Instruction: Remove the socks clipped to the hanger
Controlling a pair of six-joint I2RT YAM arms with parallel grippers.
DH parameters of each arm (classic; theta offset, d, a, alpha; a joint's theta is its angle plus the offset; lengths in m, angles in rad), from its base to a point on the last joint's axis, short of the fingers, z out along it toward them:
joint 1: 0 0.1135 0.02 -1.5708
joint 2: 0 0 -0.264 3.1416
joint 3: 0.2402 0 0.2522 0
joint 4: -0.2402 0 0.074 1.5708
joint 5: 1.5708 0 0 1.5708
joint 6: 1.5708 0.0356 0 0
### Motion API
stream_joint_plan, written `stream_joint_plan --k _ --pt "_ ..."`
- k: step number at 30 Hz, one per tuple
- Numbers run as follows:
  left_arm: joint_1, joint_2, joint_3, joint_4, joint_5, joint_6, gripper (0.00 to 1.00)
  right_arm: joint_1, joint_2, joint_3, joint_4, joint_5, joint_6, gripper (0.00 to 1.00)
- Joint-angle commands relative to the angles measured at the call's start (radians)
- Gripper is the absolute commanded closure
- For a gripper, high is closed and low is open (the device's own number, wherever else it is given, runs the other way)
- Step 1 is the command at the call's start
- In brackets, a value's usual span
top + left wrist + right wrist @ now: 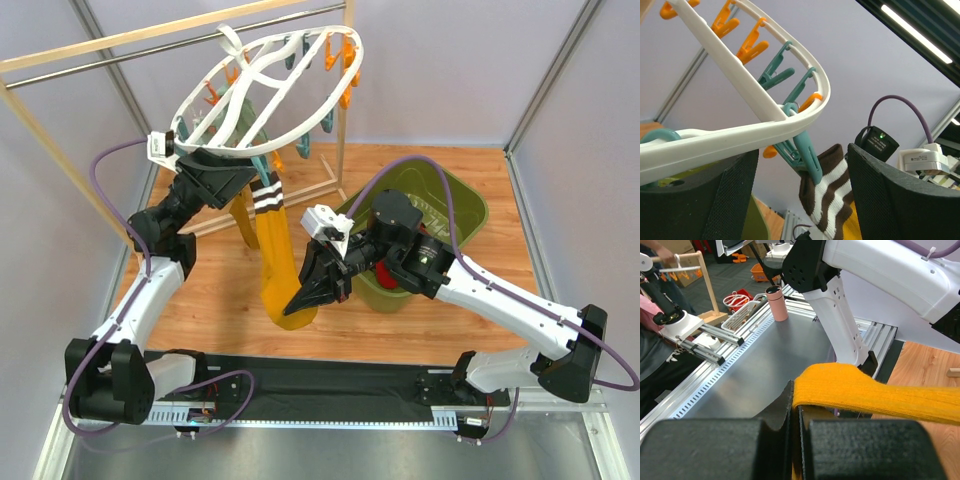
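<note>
Two arms: both work on one mustard sock (273, 250), the left up at the hanger (740, 137), the right low at the toe.
Hanger: hooked on the metal rod (150, 35) and tilted; orange and teal clips dangle from its rim.
Sock: hangs by its brown-and-white striped cuff (827, 195) from a teal clip (807, 155) at the near end of the rim; not yet free.
Left gripper (222, 165): jaws wide apart, nothing held; rim and clip lie between the fingers (715, 200). Judgement: placed to steady the frame or to press the clip.
Right gripper (796, 410): fully closed, pinching the sock's toe end. Judgement: it holds the foot so that a pull draws the cuff out of the clip.
Green bin (470, 205): just behind the right arm; likely the drop place.
Left wrist view only: shows close up which clip bites the cuff; overhead, that clip shows smaller, just right of the gripper.
Right wrist view only: shows fabric squeezed between closed fingers; only another hanger in sight, in the background.
Top view only: shows the whole sock, both arms and the bin together.
</note>
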Motion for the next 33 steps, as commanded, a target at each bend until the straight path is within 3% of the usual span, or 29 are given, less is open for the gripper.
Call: stream_joint_plan --k 1,23,33 --pt "-0.003 -0.03 0.031 0.17 0.02 0.029 0.23 0.011 -0.004 0.047 0.01 -0.035 -0.003 1.0" --pt "-0.003 -0.033 0.067 0.236 0.018 0.001 0.48 0.011 0.016 0.035 0.046 -0.038 0.027 1.0" --pt "-0.003 -0.027 0.077 0.236 0.018 -0.007 0.75 0.013 0.01 0.024 0.04 -0.037 0.02 1.0"
